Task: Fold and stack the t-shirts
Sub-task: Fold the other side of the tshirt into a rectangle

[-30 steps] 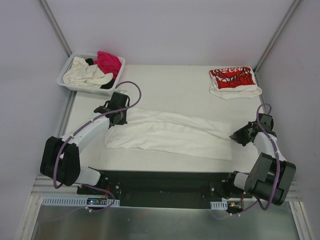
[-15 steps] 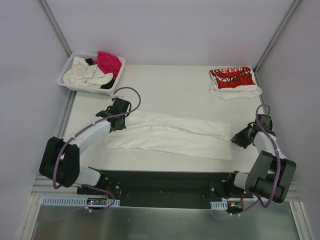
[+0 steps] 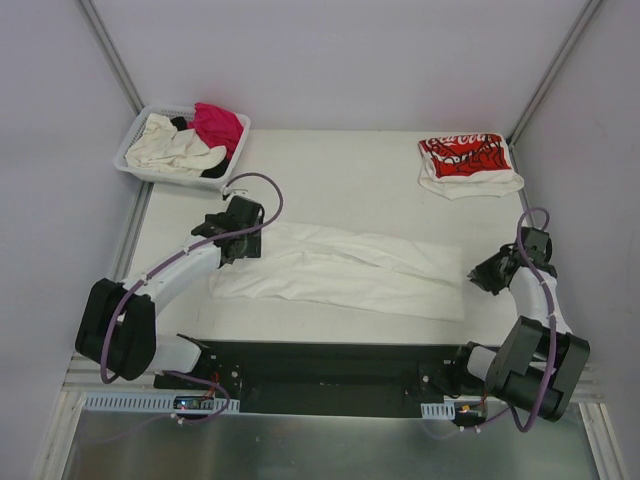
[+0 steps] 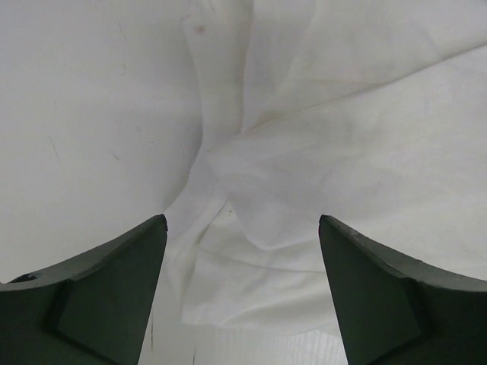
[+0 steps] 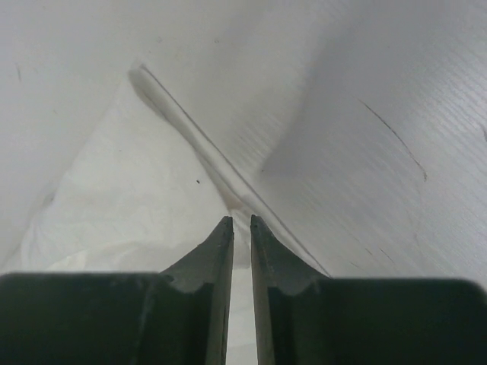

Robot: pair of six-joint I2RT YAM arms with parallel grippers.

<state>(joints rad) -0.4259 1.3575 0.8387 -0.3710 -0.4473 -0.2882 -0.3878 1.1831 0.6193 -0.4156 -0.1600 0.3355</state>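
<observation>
A large plain white t-shirt (image 3: 340,270) lies folded into a long band across the middle of the table. My left gripper (image 3: 240,240) hovers over its left end, jaws wide open and nothing between them; in the left wrist view the crumpled cloth (image 4: 342,152) lies below my left gripper (image 4: 242,220). My right gripper (image 3: 478,277) sits at the shirt's right end. In the right wrist view my right gripper (image 5: 238,220) has a narrow gap between its jaws, tips right at the shirt's hem (image 5: 183,122). A folded white t-shirt with red print (image 3: 465,160) lies at the back right.
A white slotted basket (image 3: 135,150) at the back left holds a cream shirt (image 3: 170,145), a magenta one (image 3: 218,125) and a bit of black cloth (image 3: 215,170). Walls close in on both sides. The arms' black base rail (image 3: 320,375) runs along the near edge.
My left gripper has opened wide above the white shirt's left end. My right gripper's jaws have parted slightly, and it has shifted a little to the right.
</observation>
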